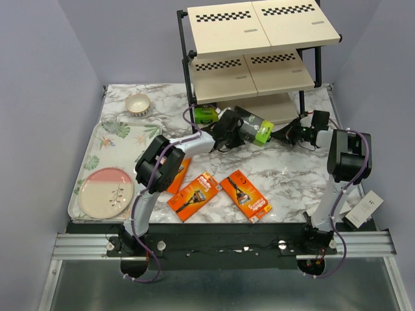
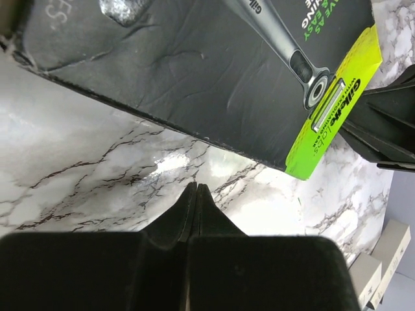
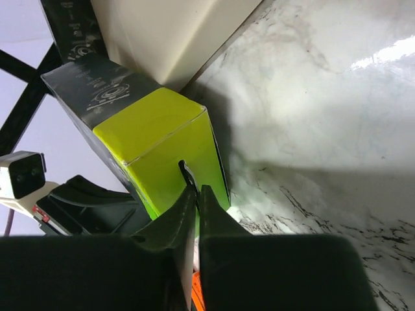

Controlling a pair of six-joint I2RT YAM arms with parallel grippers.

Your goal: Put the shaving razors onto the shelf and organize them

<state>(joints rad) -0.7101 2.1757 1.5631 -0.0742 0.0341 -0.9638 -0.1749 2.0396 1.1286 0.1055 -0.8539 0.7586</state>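
A black razor pack with a lime-green end [image 1: 251,126] lies tilted in front of the shelf [image 1: 259,39], between both grippers. My right gripper [image 1: 277,136] is shut against a dark slit in its green end [image 3: 162,149]; the fingertips meet there [image 3: 196,188]. My left gripper [image 1: 235,133] is shut and empty [image 2: 196,186], just below the pack's black face [image 2: 194,71]. A second black-and-green pack [image 1: 206,115] lies by the shelf's left leg. Two orange packs [image 1: 194,194] [image 1: 246,194] lie on the marble; a third [image 1: 179,176] is partly under the left arm. White boxes [image 1: 363,208] lie at the right edge.
A floral tray [image 1: 107,149] at the left holds a pink plate [image 1: 106,192]. A small bowl [image 1: 137,104] stands at the back left. The shelf's beige bottom board [image 3: 162,39] is close behind the tilted pack. White boxes also show in the left wrist view [image 2: 382,259].
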